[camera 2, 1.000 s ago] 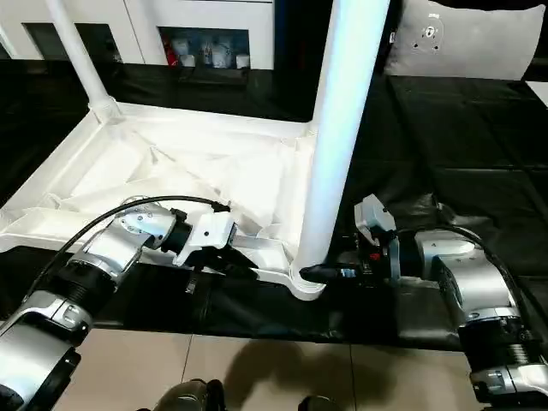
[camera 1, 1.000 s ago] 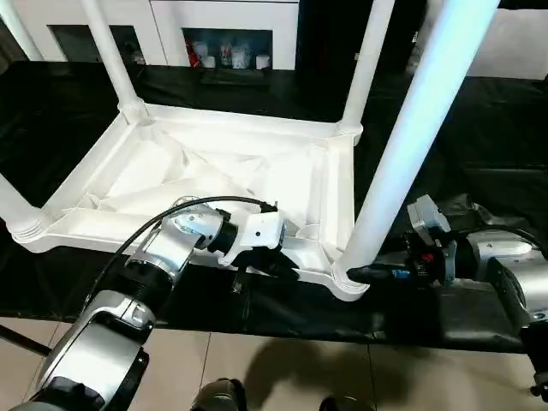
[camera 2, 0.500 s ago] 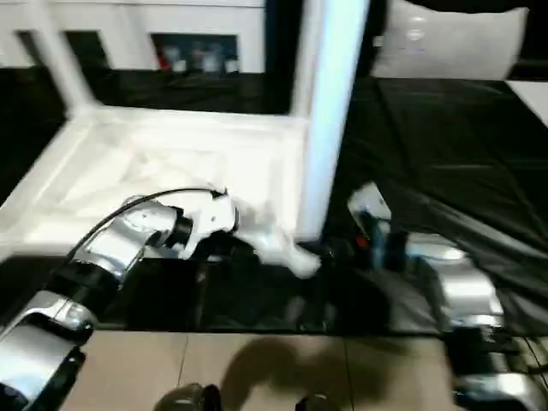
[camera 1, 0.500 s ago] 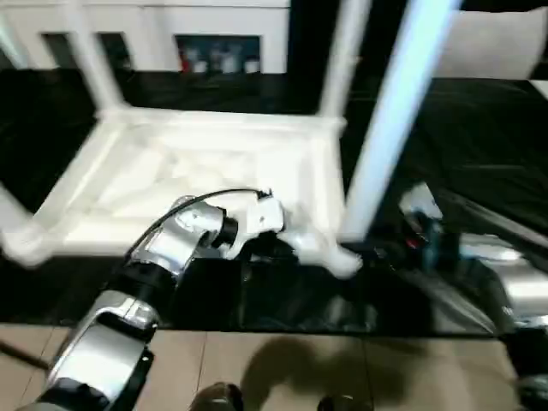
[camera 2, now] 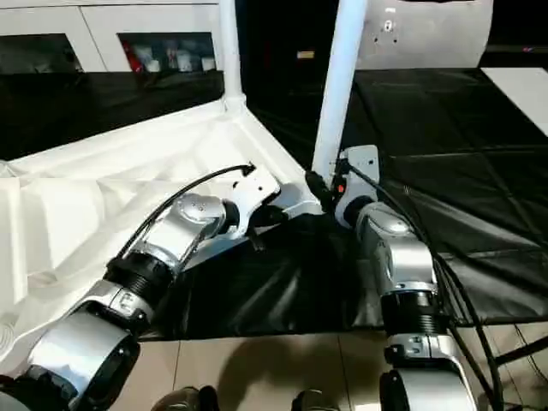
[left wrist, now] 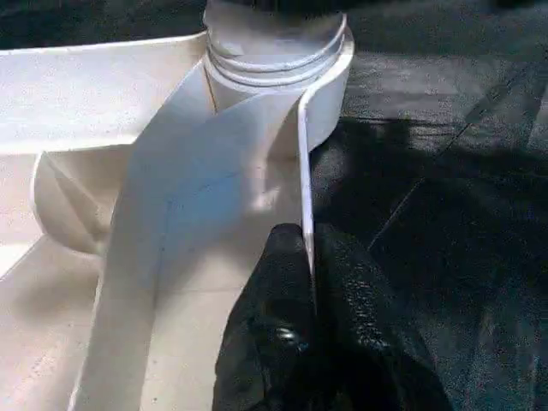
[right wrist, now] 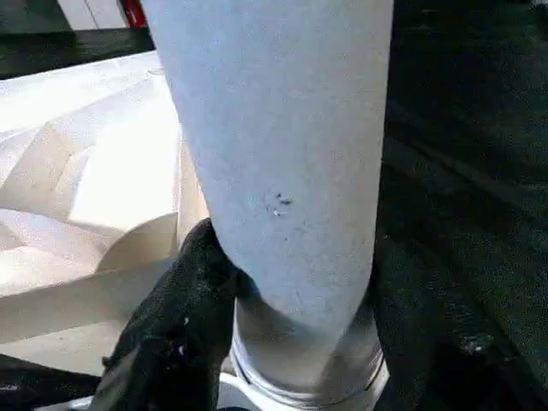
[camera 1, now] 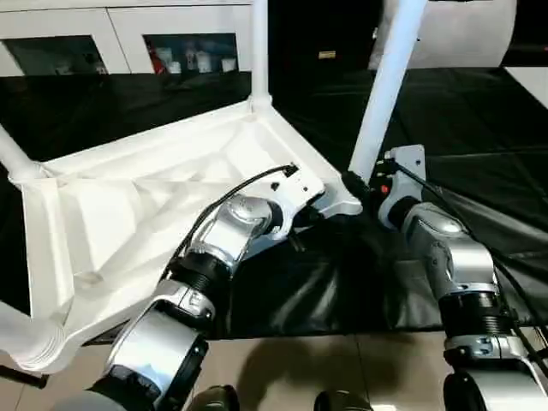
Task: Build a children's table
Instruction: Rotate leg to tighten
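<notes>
My left gripper (left wrist: 310, 282) tips hidden behind my wrist in the head views. Table (camera 1: 128, 214) legs (camera 1: 390, 81) cut off by the top edge; the near corner runs off the frame. Small items (camera 1: 175, 58) on the shelf behind the table too small to identify.

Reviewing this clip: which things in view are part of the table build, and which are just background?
Part of the job:
- children's table, upside down
- its near corner leg
- left hand, pinching the table's rim
- right hand, around that leg's base

Just background:
- black-covered worktable
- white cabinet with small items behind glass
</notes>
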You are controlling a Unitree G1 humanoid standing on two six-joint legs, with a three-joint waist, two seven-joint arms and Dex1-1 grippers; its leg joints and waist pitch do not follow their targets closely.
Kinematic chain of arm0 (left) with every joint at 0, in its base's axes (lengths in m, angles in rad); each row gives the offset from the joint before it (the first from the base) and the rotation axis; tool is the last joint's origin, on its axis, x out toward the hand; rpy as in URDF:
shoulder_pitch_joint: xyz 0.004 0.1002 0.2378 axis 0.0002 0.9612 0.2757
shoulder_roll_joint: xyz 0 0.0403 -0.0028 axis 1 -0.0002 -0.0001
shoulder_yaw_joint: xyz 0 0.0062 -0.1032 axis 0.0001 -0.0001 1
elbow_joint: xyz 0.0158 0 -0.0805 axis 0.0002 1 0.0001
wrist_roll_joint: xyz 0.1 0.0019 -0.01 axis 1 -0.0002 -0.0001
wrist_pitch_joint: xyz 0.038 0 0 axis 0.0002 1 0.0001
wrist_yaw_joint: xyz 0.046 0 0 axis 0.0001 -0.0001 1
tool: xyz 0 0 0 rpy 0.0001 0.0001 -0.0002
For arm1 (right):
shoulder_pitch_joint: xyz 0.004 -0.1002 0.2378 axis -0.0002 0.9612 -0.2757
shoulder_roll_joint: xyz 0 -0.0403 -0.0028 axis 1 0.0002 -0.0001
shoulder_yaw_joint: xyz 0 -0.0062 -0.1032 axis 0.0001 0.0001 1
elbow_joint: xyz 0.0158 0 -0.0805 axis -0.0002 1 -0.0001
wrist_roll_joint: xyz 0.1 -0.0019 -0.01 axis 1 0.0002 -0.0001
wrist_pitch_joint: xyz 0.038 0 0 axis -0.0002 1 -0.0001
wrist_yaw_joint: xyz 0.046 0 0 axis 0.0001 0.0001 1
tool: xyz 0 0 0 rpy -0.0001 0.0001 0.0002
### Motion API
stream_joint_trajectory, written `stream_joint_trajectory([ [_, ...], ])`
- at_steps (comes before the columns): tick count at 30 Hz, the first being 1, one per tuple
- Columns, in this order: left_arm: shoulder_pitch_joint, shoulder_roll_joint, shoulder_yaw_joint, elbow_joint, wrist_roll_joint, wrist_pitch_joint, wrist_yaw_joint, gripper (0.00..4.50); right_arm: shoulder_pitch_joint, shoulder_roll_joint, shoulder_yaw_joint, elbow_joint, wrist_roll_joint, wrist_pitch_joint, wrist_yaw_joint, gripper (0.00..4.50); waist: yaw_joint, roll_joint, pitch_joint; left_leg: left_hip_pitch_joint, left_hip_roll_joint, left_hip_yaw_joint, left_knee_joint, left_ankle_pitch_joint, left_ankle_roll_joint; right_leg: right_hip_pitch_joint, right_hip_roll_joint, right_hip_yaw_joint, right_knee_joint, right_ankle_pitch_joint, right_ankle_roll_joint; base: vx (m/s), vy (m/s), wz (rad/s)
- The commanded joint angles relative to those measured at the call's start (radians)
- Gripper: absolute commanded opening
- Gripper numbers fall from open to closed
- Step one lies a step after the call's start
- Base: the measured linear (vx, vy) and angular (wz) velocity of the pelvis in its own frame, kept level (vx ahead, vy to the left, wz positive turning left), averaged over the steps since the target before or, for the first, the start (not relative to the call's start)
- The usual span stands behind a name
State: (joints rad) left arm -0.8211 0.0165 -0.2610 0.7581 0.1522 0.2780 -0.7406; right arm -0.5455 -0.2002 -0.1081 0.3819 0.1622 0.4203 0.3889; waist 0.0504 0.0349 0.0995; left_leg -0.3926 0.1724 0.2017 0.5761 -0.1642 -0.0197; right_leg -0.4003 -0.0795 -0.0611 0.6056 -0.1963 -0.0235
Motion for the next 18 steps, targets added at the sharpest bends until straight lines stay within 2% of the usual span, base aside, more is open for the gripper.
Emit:
stream_joint_trajectory([
  [1, 0.011, -0.021, -0.032, -0.028, -0.016, -0.028, -0.041, 0.0, 0.023, 0.008, 0.019, 0.028, -0.003, 0.006, 0.002, 2.75, 0.009, -0.012, -0.073, 0.02, 0.055, -0.03, -0.055, -0.132, 0.103, 0.048, -0.08, 0.047, -0.081, -0.097, -0.246, 0.0, 0.0, 0.0],
  [2, 0.012, -0.018, -0.032, -0.027, -0.015, -0.029, -0.041, 0.0, 0.025, 0.005, 0.019, 0.028, -0.003, 0.002, 0.004, 2.75, 0.012, -0.013, -0.074, 0.02, 0.055, -0.03, -0.054, -0.133, 0.101, 0.049, -0.08, 0.047, -0.08, -0.099, -0.247, 0.0, 0.0, 0.0],
  [3, 0.015, -0.003, -0.029, -0.026, -0.011, -0.034, -0.047, 0.0, 0.035, -0.01, 0.02, 0.021, -0.002, -0.02, 0.024, 3.06, 0.017, -0.012, -0.074, 0.019, 0.056, -0.031, -0.055, -0.126, 0.1, 0.05, -0.078, 0.046, -0.077, -0.09, -0.247, 0.0, 0.0, 0.0],
  [4, 0.016, 0.001, -0.028, -0.027, -0.009, -0.034, -0.049, 0.0, 0.039, -0.014, 0.021, 0.017, -0.001, -0.026, 0.029, 3.14, 0.017, -0.009, -0.071, 0.019, 0.057, -0.032, -0.057, -0.131, 0.1, 0.048, -0.078, 0.046, -0.077, -0.089, -0.246, 0.0, 0.0, 0.0],
  [6, 0.017, 0.012, -0.029, -0.027, -0.006, -0.04, -0.056, 0.0, 0.048, -0.027, 0.022, 0.007, 0.001, -0.037, 0.047, 3.25, 0.018, -0.011, -0.073, 0.019, 0.057, -0.032, -0.056, -0.13, 0.102, 0.051, -0.078, 0.045, -0.074, -0.065, -0.248, 0.0, 0.0, 0.0],
  [9, 0.02, 0.038, -0.032, -0.025, -0.002, -0.062, -0.076, 0.0, 0.068, -0.058, 0.016, -0.01, 0.01, -0.055, 0.091, 3.58, 0.018, -0.009, -0.076, 0.018, 0.059, -0.033, -0.053, -0.102, 0.12, 0.053, -0.079, 0.044, -0.067, 0.003, -0.264, 0.0, 0.0, 0.0],
  [11, 0.022, 0.061, -0.038, -0.021, 0.001, -0.082, -0.095, 0.0, 0.084, -0.09, 0.016, -0.022, 0.018, -0.07, 0.145, 3.63, 0.019, -0.007, -0.074, 0.016, 0.058, -0.033, -0.052, -0.095, 0.132, 0.053, -0.079, 0.043, -0.065, 0.028, -0.27, 0.0, 0.0, 0.0],
  [14, 0.03, 0.092, -0.052, -0.02, 0.002, -0.111, -0.14, 0.0, 0.107, -0.14, 0.024, -0.048, 0.039, -0.09, 0.242, 3.94, 0.021, -0.008, -0.072, 0.015, 0.058, -0.032, -0.053, -0.125, 0.136, 0.055, -0.081, 0.042, -0.07, -0.004, -0.267, 0.0, 0.0, 0.0],
  [18, 0.042, 0.133, -0.077, -0.02, 0.004, -0.173, -0.224, 0.0, 0.131, -0.204, 0.034, -0.076, 0.062, -0.113, 0.359, 4.25, 0.021, -0.007, -0.07, 0.016, 0.062, -0.034, -0.055, -0.144, 0.123, 0.054, -0.079, 0.041, -0.071, -0.042, -0.263, 0.0, 0.0, 0.0],
])
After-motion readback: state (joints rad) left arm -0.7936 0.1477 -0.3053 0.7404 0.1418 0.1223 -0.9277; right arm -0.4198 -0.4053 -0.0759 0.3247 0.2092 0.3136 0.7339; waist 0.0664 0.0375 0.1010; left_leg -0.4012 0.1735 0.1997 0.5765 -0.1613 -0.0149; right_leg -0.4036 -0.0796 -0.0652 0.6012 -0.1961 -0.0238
